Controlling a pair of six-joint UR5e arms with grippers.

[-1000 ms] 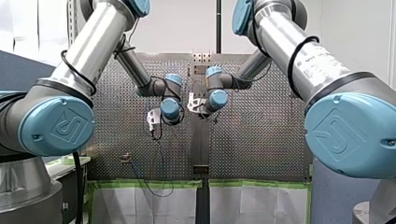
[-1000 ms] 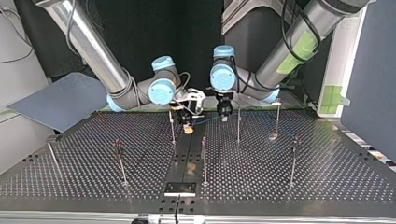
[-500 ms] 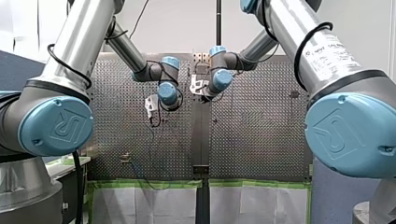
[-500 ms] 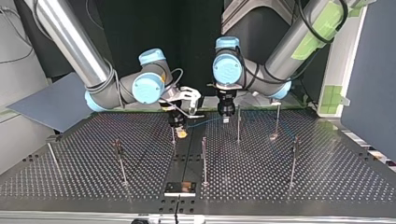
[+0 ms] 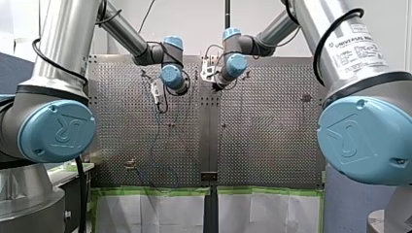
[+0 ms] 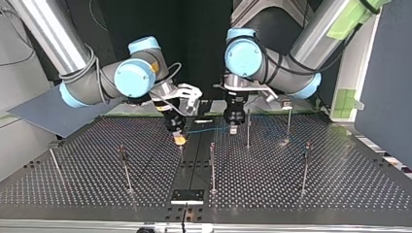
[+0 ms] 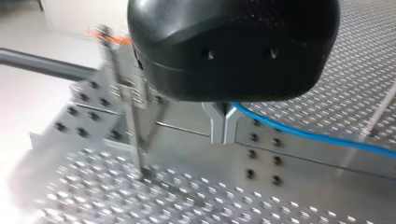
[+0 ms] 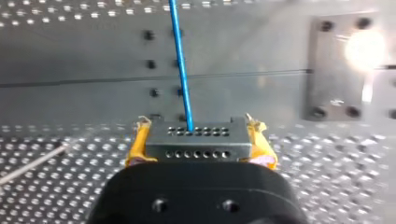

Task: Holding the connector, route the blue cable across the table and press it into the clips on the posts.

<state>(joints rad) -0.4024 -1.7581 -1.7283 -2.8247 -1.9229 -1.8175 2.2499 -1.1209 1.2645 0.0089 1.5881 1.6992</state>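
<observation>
In the right wrist view my right gripper is shut on a dark grey connector, yellow pads on both its sides. The blue cable leaves the connector and runs straight ahead. In the top view that gripper hangs just above the table's middle strip. The cable spans across to my left gripper. My left gripper's metal fingers are shut on the blue cable, which trails off beside them. Thin posts stand around both grippers. In the front view the cable hangs below my left gripper.
Several more thin posts stand on the perforated table. A clip-topped post stands beside my left gripper. A black plate lies at the top view's near edge. A grey board leans at its left.
Both arms have reached further out over the table, towards the top view's camera. The connector and the cable stretch between the grippers moved with them. Both grips are unchanged.
</observation>
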